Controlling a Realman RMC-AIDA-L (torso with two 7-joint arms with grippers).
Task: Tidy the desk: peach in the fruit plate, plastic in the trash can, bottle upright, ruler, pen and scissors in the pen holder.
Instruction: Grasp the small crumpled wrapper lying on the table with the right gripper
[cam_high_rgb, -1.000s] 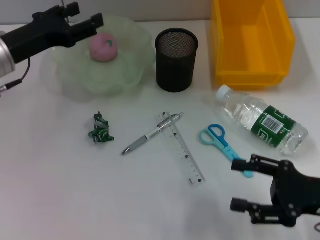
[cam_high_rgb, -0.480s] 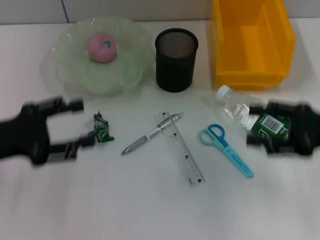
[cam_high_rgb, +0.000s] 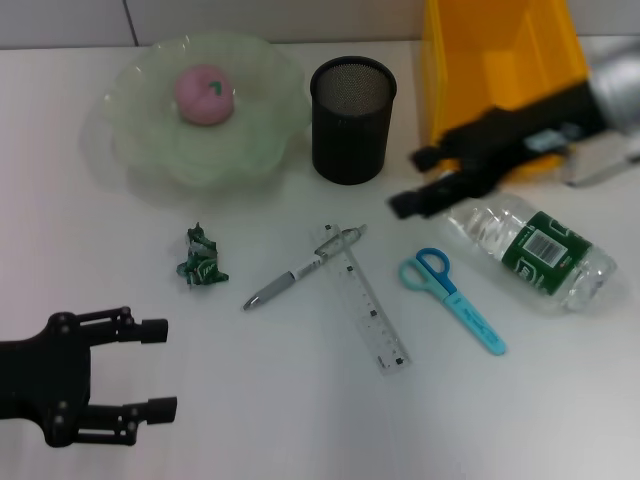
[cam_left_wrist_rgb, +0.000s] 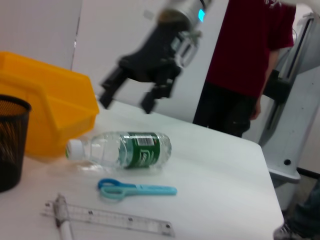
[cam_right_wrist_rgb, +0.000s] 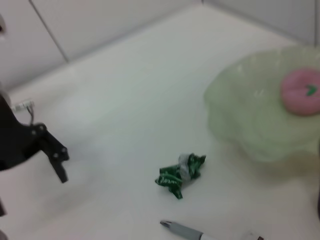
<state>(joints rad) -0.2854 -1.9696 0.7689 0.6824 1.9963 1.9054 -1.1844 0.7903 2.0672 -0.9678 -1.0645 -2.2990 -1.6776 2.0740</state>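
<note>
While the peach (cam_high_rgb: 205, 95) sits in the green fruit plate (cam_high_rgb: 135, 150) at the desk's (cam_high_rgb: 300, 420) far left corner, the black mesh pen holder (cam_high_rgb: 352, 120) and the yellow bin (cam_high_rgb: 500, 80) along the far edge hold nothing visible. Pen (cam_high_rgb: 300, 268), ruler (cam_high_rgb: 365, 305) and scissors (cam_high_rgb: 452, 299) lie mid-desk, the green plastic scrap (cam_high_rgb: 202, 258) near the plate, the bottle (cam_high_rgb: 525, 245) flat by the right edge. Left gripper (cam_high_rgb: 152, 368) hovers at the near left corner, fingers apart and empty; right gripper (cam_high_rgb: 418, 182) hangs over the bottle cap, fingers apart.
</note>
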